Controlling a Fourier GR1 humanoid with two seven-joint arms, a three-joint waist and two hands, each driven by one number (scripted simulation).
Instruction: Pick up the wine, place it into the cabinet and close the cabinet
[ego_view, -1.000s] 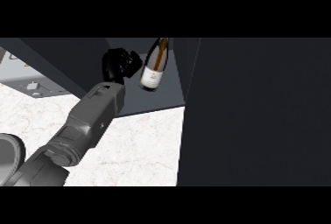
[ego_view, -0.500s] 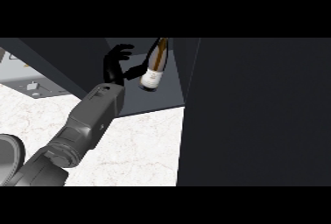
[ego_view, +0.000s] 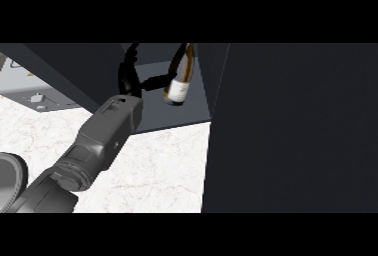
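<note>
The wine bottle (ego_view: 178, 88) is inside the open cabinet (ego_view: 159, 112), tilted, with its pale label and base towards me and its neck running up out of view. My left hand (ego_view: 130, 75) is just left of it at the end of the grey forearm (ego_view: 103, 140). The fingers point up and look straight. The thumb (ego_view: 153, 82) reaches across and touches the bottle's lower part. A thin dark shape beside the bottle's neck may be another finger; I cannot tell. My right hand is not in view.
The dark open cabinet door (ego_view: 295, 130) fills the right side. A white marble counter (ego_view: 155, 170) lies below. A grey appliance (ego_view: 33, 95) stands at the far left, and a grey round object (ego_view: 7, 180) sits at the lower left edge.
The fingers have uncurled from beside the bottle and now point up. The bottle has stayed tilted, its base in much the same place.
</note>
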